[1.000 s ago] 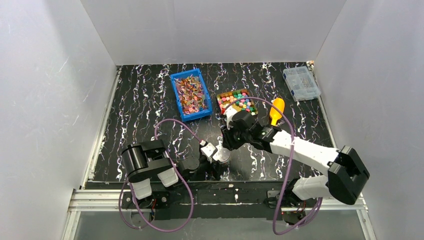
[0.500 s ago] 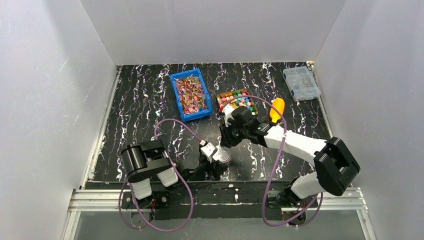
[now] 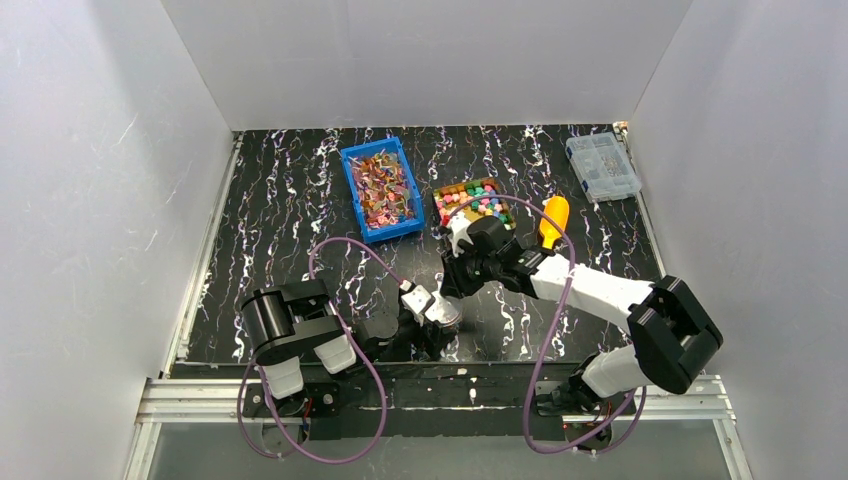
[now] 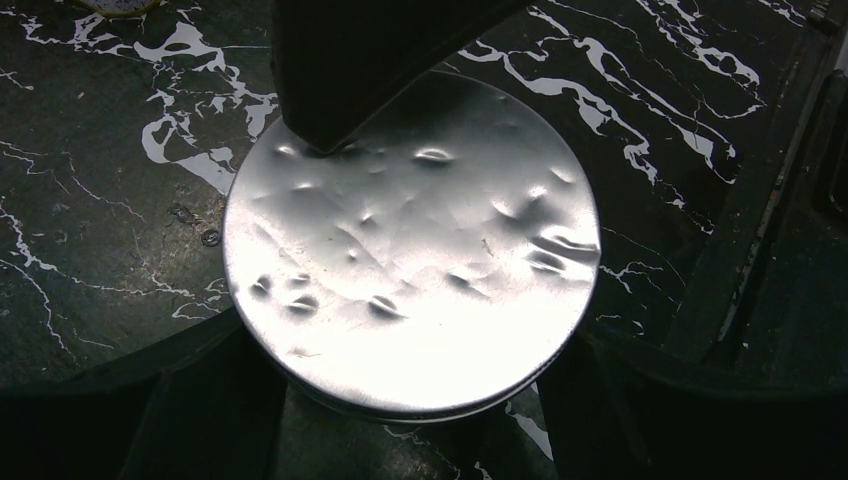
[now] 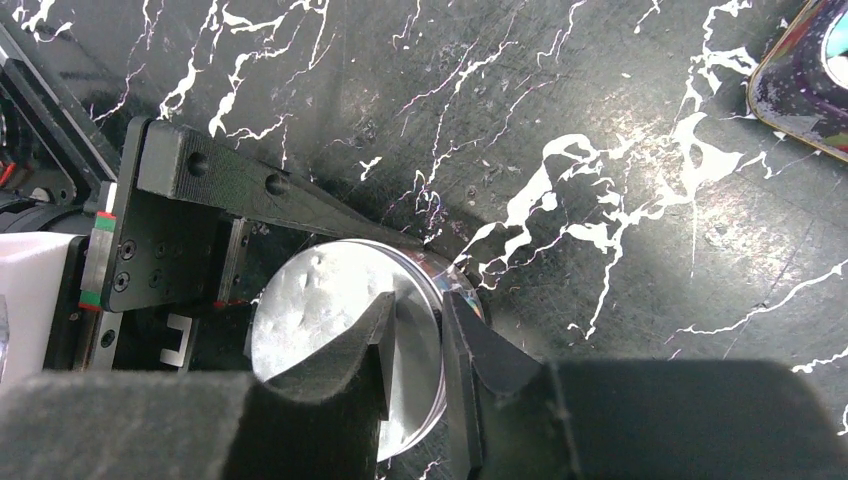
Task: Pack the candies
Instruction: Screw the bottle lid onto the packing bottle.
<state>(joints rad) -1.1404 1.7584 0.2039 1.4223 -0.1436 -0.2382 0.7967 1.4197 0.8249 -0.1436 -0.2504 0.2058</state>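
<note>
The candies [image 3: 474,204], small bright cubes, fill a tray [image 3: 443,191] at the back middle; a corner of the tray [image 5: 812,92] shows in the right wrist view. A round jar with a dented silver foil top [image 4: 410,260] [image 5: 315,300] stands near the front edge [image 3: 446,314]. My left gripper [image 3: 438,322] [image 4: 408,405] is shut on it, a finger on each side [image 5: 285,205]. My right gripper [image 3: 452,286] [image 5: 413,352] hangs over the jar's far rim. Its jaws are a narrow gap apart, one finger [image 4: 350,70] over the foil, the other outside the rim.
A blue bin of shiny wrapped sweets [image 3: 380,190] stands left of the candy tray. An orange-handled tool [image 3: 552,222] lies right of the tray. A clear compartment box [image 3: 602,166] sits at the back right corner. White walls enclose the dark marbled table [image 3: 270,230].
The right arm's elbow has swung in toward the centre. The right jaws have narrowed over the jar's rim. The left arm and the jar have stayed put.
</note>
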